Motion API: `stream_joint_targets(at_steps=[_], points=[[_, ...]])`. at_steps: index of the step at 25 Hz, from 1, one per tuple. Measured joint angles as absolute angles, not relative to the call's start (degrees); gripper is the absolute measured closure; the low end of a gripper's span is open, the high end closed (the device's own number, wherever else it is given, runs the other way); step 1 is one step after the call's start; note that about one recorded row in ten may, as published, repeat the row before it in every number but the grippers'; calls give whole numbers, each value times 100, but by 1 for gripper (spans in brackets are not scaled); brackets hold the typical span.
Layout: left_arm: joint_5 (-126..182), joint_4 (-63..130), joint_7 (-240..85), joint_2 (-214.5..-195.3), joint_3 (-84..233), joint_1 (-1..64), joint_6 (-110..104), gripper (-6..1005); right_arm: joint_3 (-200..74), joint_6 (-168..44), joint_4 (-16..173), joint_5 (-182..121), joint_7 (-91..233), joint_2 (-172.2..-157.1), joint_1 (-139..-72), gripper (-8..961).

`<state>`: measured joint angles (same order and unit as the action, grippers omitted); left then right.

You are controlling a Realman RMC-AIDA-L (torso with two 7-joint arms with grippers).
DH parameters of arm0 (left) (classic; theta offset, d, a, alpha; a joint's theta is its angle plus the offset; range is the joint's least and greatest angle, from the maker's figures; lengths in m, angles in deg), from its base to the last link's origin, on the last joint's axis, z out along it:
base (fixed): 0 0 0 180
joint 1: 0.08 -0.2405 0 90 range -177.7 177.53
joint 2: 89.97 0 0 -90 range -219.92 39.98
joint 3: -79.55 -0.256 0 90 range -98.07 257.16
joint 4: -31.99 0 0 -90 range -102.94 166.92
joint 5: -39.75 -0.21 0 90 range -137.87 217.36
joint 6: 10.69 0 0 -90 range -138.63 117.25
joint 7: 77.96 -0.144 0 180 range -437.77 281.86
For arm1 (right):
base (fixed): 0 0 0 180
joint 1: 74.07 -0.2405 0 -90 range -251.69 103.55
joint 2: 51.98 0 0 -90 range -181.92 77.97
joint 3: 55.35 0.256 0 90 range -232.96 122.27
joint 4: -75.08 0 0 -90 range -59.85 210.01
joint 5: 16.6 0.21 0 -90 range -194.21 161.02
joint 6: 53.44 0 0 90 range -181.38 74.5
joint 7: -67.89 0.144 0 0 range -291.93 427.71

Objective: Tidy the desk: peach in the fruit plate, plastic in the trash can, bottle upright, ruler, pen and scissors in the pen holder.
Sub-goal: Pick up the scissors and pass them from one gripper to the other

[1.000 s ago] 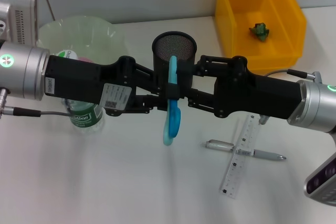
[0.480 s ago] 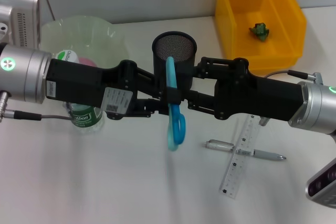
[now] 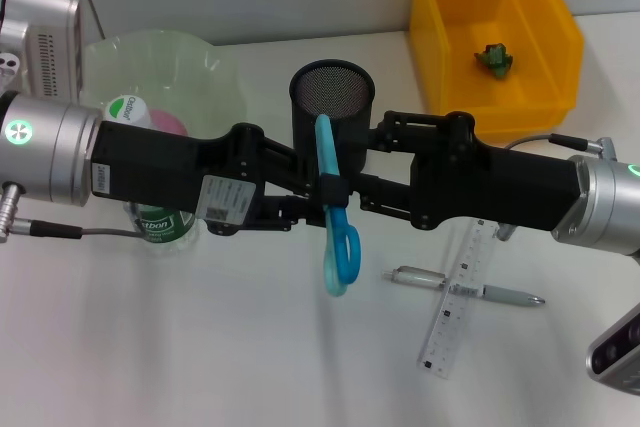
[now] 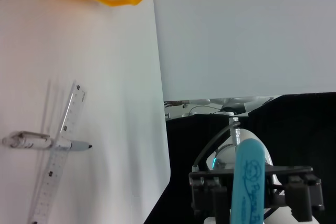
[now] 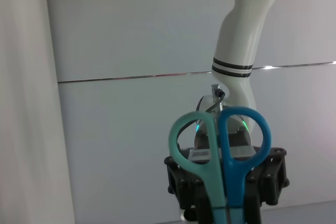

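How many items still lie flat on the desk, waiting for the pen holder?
2: the pen and the ruler, crossed over each other under the right arm. The scissors are held in the air, between both grippers.

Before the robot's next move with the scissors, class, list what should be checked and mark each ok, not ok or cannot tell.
1. Scissors held between left pincer and right pincer: ok.
2. Which pincer bears the load: cannot tell.
3. Pen holder upright, mouth open: ok.
4. Scissors above the holder: not ok, they hang in front of it.
5. Pen and ruler put away: not ok, both lie crossed on the desk.
6. Bottle upright: ok.
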<state>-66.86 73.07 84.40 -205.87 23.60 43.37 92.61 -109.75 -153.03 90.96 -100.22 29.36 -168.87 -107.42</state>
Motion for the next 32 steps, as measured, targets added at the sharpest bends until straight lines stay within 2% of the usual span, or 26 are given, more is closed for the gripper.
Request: stream_joint_targets(at_steps=[11,32], points=[[-6688,7303,8278,-20602,2419,4342,9342,747,-10975,-15248,8994,-10017,2957,-16844,-10748,468],[-6698,7304,8262,-20597,2424,4379,9402,750,-10906,-15190,9005,-9964,2965,-16887,-10736,469]])
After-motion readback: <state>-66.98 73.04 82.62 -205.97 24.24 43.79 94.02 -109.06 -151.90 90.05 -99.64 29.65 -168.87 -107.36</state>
